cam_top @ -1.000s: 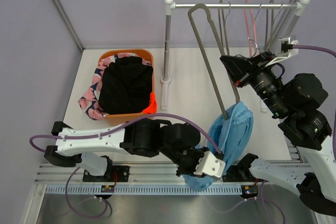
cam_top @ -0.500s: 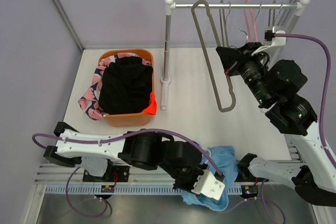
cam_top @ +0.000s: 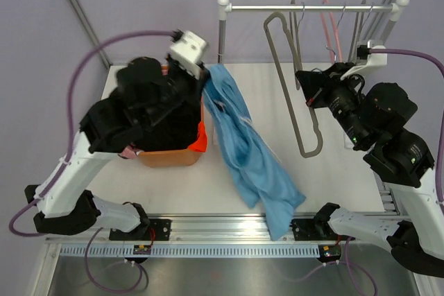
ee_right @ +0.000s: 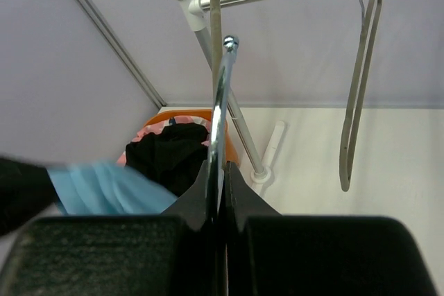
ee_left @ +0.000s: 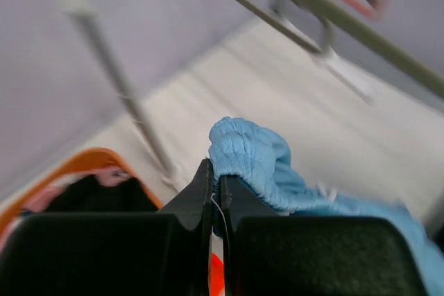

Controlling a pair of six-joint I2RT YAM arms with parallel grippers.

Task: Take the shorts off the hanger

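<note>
My left gripper [cam_top: 201,68] is shut on the waistband of the light blue shorts [cam_top: 246,150], beside the orange basket [cam_top: 166,157]. In the left wrist view the blue fabric [ee_left: 258,161] bunches over my closed fingertips [ee_left: 216,175]. The shorts trail from the basket's right rim across the table to the front edge. Black shorts [cam_top: 166,112], pink patterned shorts [cam_top: 123,149] and a bright orange bit of shorts [cam_top: 200,138] lie in the basket. My right gripper [cam_top: 310,95] is shut on the metal hook [ee_right: 221,102] of the bare grey hanger [cam_top: 295,95], held below the rail.
The white clothes rack has its rail [cam_top: 312,7] at the back and a post [cam_top: 221,53] just right of the basket. A pink hanger [cam_top: 328,29] and grey hangers [ee_right: 357,95] hang from the rail. Purple walls enclose the table.
My left arm has swung from the front edge up to the back left, dragging the blue shorts off the hanger and over to the basket. The hanger in my right gripper now hangs bare.
</note>
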